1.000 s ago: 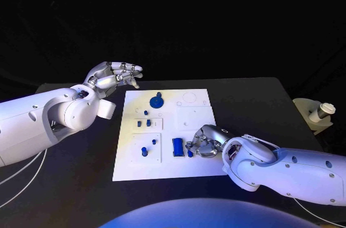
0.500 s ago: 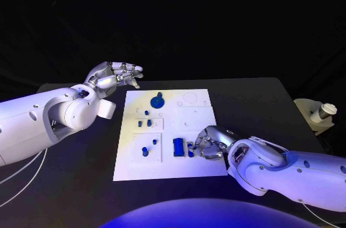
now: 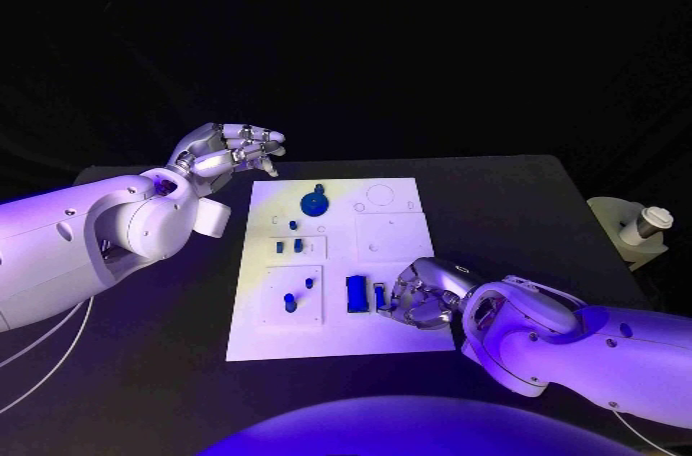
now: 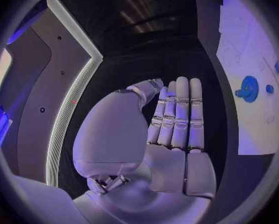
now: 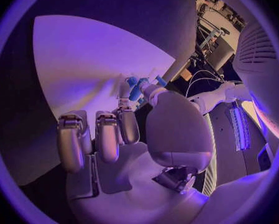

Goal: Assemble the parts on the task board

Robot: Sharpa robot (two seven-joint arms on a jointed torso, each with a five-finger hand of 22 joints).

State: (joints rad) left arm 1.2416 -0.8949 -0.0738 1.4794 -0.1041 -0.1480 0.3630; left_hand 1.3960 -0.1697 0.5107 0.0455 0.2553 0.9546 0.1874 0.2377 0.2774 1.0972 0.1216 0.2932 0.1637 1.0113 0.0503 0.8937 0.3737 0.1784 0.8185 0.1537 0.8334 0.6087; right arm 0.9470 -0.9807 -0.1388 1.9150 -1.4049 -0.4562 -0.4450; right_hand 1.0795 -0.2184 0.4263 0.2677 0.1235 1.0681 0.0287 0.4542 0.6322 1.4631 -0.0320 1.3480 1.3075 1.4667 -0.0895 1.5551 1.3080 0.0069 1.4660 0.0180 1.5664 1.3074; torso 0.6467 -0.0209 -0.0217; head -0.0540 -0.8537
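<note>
our right hand (image 3: 418, 298) pinches a part (image 3: 381, 297) on the board (image 3: 389, 238) — left hand (image 3: 228, 153) hangs off it, fingers curled, holding nothing.

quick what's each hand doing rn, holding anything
Left hand: open, holds nothing, raised off the far left corner of the task board.
Right hand: on the board at a small blue part; grip cannot be told.

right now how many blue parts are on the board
8: disc at the far end, one peg near it, two pegs mid-left, two near-left, a block, one peg by the right robot hand; others may hide under it.
</note>
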